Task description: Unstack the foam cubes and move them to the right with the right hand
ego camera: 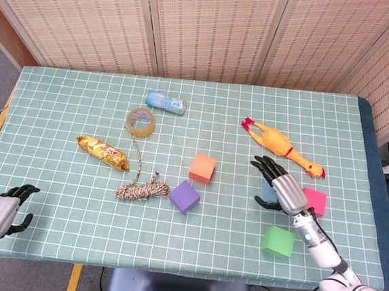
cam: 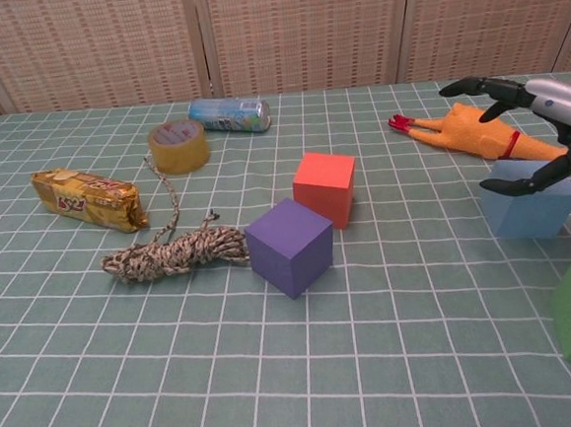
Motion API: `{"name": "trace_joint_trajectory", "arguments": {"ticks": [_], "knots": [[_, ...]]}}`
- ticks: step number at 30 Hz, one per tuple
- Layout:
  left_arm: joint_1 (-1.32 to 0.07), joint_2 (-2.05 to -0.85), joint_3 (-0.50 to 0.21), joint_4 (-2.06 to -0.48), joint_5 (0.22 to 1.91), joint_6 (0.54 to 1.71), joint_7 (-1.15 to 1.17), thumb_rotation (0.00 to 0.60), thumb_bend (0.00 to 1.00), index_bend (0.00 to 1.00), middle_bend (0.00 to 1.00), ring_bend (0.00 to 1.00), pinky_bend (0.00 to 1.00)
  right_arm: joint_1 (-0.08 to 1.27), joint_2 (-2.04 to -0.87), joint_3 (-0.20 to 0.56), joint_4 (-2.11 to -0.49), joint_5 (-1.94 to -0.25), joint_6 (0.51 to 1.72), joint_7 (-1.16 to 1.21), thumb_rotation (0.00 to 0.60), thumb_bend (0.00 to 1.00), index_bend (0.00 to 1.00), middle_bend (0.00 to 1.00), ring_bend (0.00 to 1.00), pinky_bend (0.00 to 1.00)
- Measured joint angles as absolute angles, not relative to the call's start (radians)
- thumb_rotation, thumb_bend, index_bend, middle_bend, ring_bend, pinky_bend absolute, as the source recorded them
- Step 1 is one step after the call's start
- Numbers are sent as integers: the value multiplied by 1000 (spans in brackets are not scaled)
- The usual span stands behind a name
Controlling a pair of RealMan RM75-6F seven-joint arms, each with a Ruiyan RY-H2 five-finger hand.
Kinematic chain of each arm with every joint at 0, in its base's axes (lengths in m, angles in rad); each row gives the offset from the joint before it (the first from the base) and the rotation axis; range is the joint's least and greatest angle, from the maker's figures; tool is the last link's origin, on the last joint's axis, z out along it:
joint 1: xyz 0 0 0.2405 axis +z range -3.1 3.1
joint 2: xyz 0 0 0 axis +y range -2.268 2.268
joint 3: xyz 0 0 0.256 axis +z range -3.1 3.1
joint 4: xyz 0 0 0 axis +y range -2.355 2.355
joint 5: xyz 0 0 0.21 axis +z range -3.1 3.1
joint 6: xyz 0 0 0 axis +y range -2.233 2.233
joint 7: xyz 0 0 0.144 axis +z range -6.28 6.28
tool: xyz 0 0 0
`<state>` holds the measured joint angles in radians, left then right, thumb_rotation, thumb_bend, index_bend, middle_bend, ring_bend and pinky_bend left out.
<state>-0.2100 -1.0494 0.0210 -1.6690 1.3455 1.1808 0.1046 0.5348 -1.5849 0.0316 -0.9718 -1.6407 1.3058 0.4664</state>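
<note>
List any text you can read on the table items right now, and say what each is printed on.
None reads clearly.
Gold snack packet: red label patch, lettering too blurred to read.
Blue can: printed graphics, text illegible.
Tape roll: reddish mark inside core, unreadable.
Foam cubes and rubber chicken: no print visible.
</note>
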Motion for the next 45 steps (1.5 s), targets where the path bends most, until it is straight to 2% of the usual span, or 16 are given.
{"name": "trace_joint_trajectory", "arguments": {"ticks": [13,30,35,40,45], "knots": [[-207,-1044,20,-1667,1350,1187,91,600,464,213,169,191,370,698,-1716,111,-936,-1540,1029,431,600,154,82,36,0,188],[-207,-1040,20,-1668,1354,1187,78,600,464,213,170,190,370,809,-1869,179,-809,-1481,962,455,600,114,82,34,0,188],[-204,-1036,21,-1668,1361,1192,66,600,464,213,170,190,370,842,-1925,192,-737,-1471,948,458,600,114,125,40,3,207],[-203,-1034,22,-1665,1370,1194,52,600,464,213,169,191,370,861,-1985,196,-642,-1473,970,473,600,114,244,207,107,349],[-204,-1032,24,-1661,1375,1190,44,600,464,213,170,190,370,875,-2037,196,-546,-1477,990,509,600,114,293,274,177,414]]}}
